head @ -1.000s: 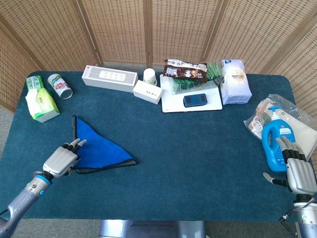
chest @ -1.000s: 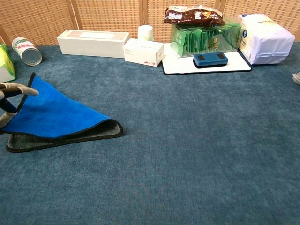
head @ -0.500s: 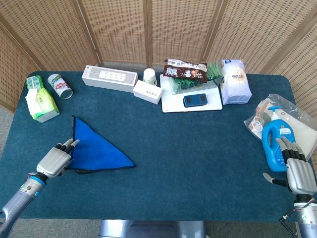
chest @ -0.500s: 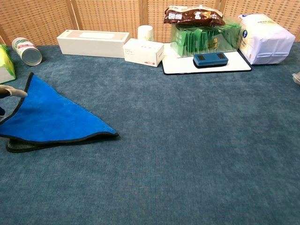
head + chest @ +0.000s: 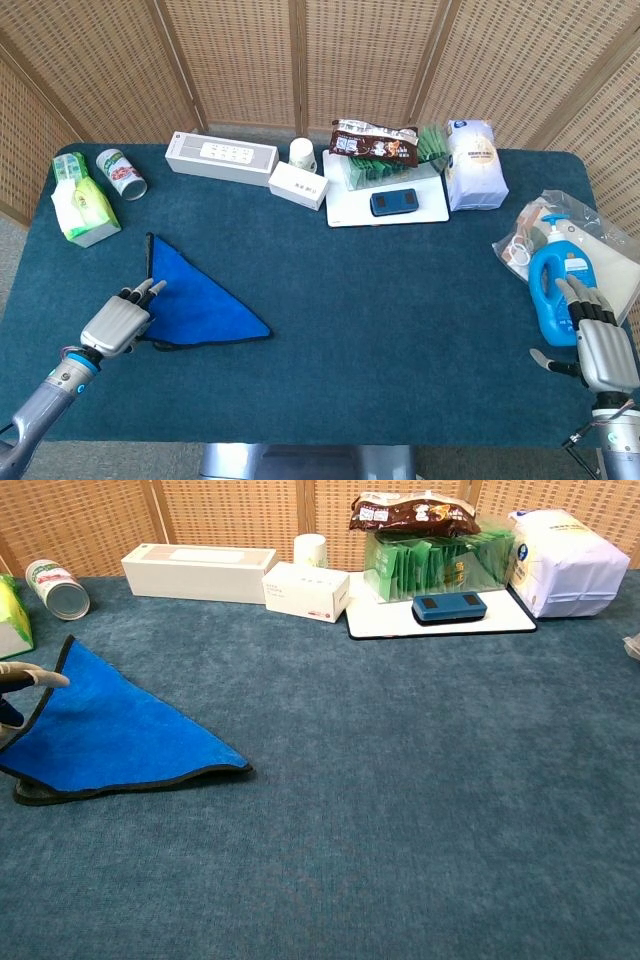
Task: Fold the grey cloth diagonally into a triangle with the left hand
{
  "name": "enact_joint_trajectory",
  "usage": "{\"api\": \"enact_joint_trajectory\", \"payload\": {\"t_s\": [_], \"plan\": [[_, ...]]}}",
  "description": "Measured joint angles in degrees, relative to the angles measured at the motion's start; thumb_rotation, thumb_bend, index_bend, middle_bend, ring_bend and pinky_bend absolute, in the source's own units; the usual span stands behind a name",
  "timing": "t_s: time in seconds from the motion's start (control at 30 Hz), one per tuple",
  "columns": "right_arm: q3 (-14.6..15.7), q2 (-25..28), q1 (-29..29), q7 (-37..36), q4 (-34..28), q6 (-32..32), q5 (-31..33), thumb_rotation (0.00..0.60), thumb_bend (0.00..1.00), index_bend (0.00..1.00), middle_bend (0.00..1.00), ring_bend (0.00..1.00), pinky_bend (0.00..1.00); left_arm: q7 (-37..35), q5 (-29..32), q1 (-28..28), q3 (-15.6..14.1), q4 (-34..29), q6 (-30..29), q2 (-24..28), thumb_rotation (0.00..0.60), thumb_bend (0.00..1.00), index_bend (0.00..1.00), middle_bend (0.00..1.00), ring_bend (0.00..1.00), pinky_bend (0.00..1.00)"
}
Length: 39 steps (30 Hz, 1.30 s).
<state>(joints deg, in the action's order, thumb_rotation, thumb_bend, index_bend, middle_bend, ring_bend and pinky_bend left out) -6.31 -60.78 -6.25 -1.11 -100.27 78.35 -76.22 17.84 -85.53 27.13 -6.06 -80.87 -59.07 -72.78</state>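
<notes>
The cloth (image 5: 195, 305) lies folded into a triangle at the front left of the table, blue side up, with a grey strip of the lower layer (image 5: 40, 793) showing along its near edge. My left hand (image 5: 120, 322) is at the cloth's left edge, fingers stretched out, their tips over the blue fabric and nothing gripped. In the chest view a finger and the thumb show at the frame's left border, the finger reaching over the cloth's left edge. My right hand (image 5: 602, 348) rests at the front right, fingers apart, holding nothing.
A blue bottle (image 5: 553, 290) stands just left of my right hand, with a plastic bag (image 5: 570, 225) behind it. Boxes (image 5: 220, 157), a cup (image 5: 303, 153), a white tray (image 5: 385, 210) with snacks, a can (image 5: 122, 173) and a tissue pack (image 5: 82, 205) line the back and left.
The raised upper layer has settled flat onto the lower one. My left hand drew back off the cloth to its left edge. The right hand has not moved.
</notes>
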Motion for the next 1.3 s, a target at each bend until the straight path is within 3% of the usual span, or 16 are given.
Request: {"api": "enact_joint_trajectory", "payload": {"t_s": [0.17, 0.37, 0.43, 0.6, 0.7, 0.77, 0.97, 1.3], "plan": [[-0.01, 0.00, -0.04, -0.08, 0.03, -0.08, 0.05, 0.600, 0.00, 0.00, 0.00, 0.00, 0.00, -5.50, -1.85, 0.81, -0.88, -0.81, 1.29, 1.89, 0.600, 0.59, 0.04, 0.00, 0.00, 0.14], [0.06, -0.07, -0.04, 0.25, -0.08, -0.04, 0.01, 0.600, 0.00, 0.00, 0.00, 0.00, 0.00, -16.53, -6.86, 1.59, -2.41, -0.33, 0.49, 5.03, 0.600, 0.56, 0.00, 0.00, 0.00, 0.08], [0.09, -0.15, -0.04, 0.42, -0.13, -0.01, 0.00, 0.600, 0.00, 0.00, 0.00, 0.00, 0.00, -18.83, -8.45, 1.54, -2.87, -0.02, -0.68, 6.55, 0.600, 0.50, 0.00, 0.00, 0.00, 0.05], [0.18, -0.31, -0.12, 0.79, -0.15, -0.11, -0.06, 0.600, 0.00, 0.00, 0.00, 0.00, 0.00, -17.26, -8.97, 0.82, -2.96, 0.34, -2.56, 7.90, 0.600, 0.18, 0.00, 0.00, 0.00, 0.00], [0.35, -0.41, -0.18, 1.06, -0.27, -0.21, -0.31, 0.600, 0.00, 0.00, 0.00, 0.00, 0.00, -14.19, -7.94, 0.41, -2.52, 0.17, -2.59, 8.10, 0.600, 0.05, 0.00, 0.00, 0.00, 0.00], [0.41, -0.47, -0.18, 1.15, -0.34, -0.18, -0.38, 0.600, 0.00, 0.00, 0.00, 0.00, 0.00, -12.21, -6.98, 0.19, -2.09, -0.14, -2.37, 8.02, 0.600, 0.01, 0.00, 0.00, 0.00, 0.00], [0.32, -0.41, -0.19, 0.96, -0.35, -0.20, -0.20, 0.600, 0.00, 0.00, 0.00, 0.00, 0.00, -9.34, -5.32, -0.24, -0.73, -0.88, -1.86, 6.79, 0.600, 0.00, 0.00, 0.00, 0.00, 0.00], [0.39, -0.37, -0.22, 0.76, -0.36, -0.20, -0.48, 0.600, 0.00, 0.00, 0.00, 0.00, 0.00, -8.82, -4.71, -2.26, 1.67, 2.50, -7.56, 4.54, 0.600, 0.00, 0.00, 0.00, 0.00, 0.00]]}}
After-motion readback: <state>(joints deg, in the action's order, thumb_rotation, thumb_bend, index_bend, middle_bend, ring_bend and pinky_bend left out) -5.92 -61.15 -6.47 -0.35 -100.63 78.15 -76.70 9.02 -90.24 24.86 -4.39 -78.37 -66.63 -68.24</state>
